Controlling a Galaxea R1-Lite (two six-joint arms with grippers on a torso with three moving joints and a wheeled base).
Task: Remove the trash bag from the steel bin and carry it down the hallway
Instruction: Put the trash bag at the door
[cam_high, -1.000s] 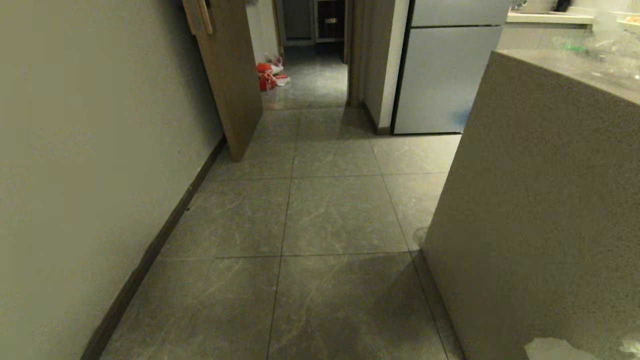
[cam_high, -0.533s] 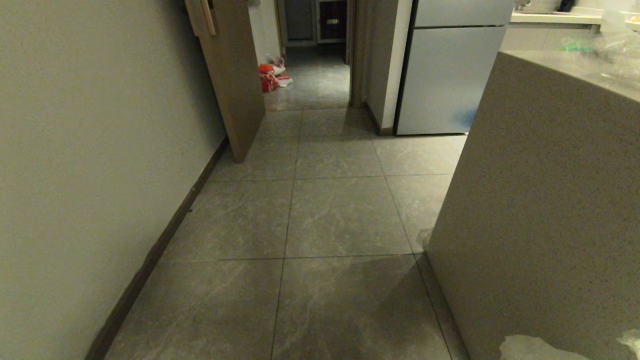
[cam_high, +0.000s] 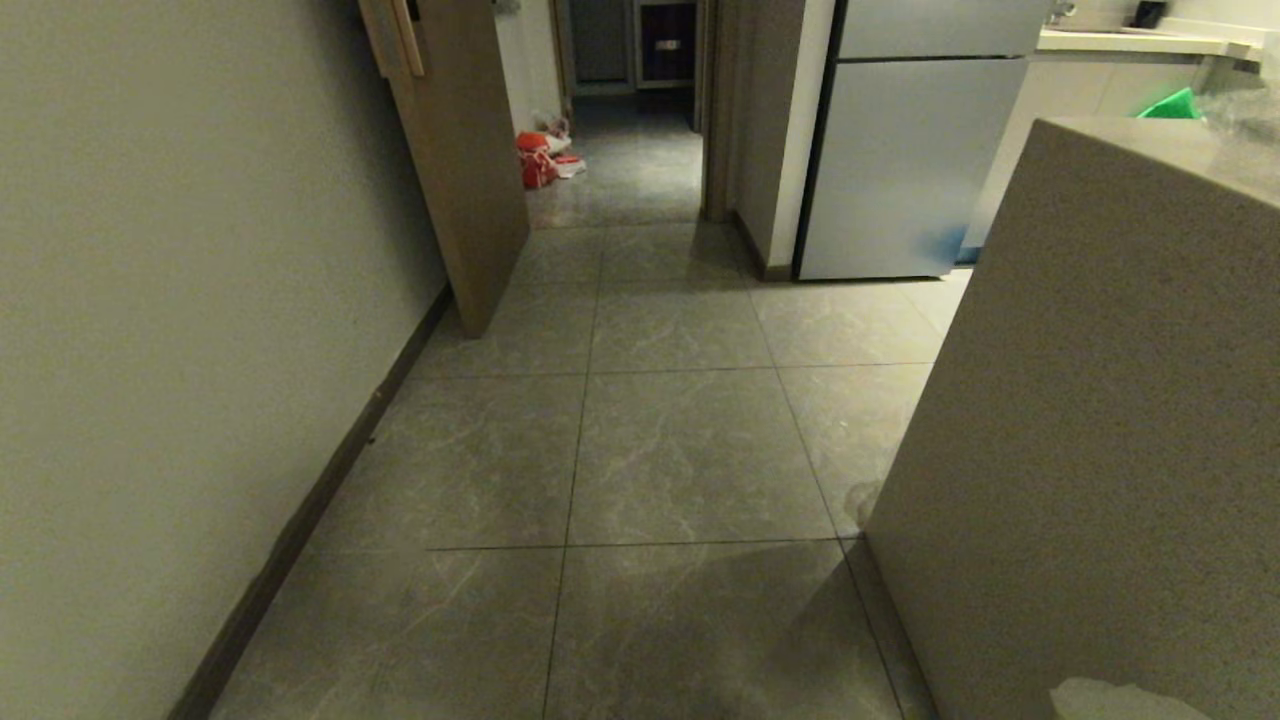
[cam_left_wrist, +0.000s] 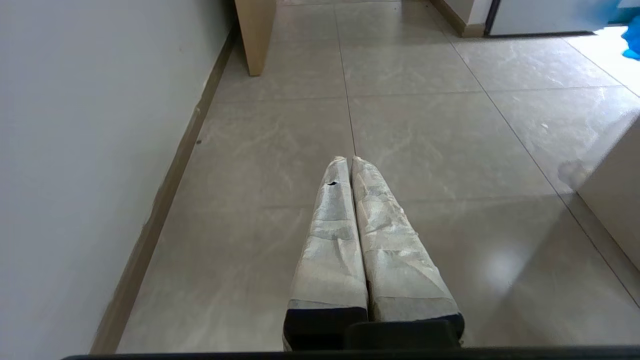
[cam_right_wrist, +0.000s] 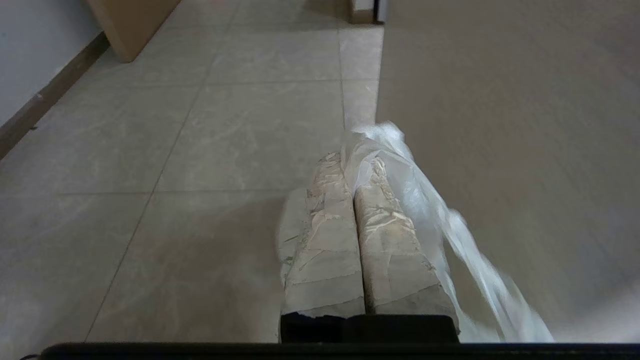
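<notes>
I have the right gripper (cam_right_wrist: 352, 160) clamped on the trash bag (cam_right_wrist: 400, 175), low on my right beside the counter (cam_high: 1100, 400), so it trails clear. Left gripper (cam_left_wrist: 350, 161) pressed together, empty, hallway (cam_high: 650, 450) ahead.

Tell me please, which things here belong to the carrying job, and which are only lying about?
Job: trash bag pinched in shut right gripper; hallway floor.

Lying about: red bags past the open door; fridge; counter; left gripper, shut and empty.
</notes>
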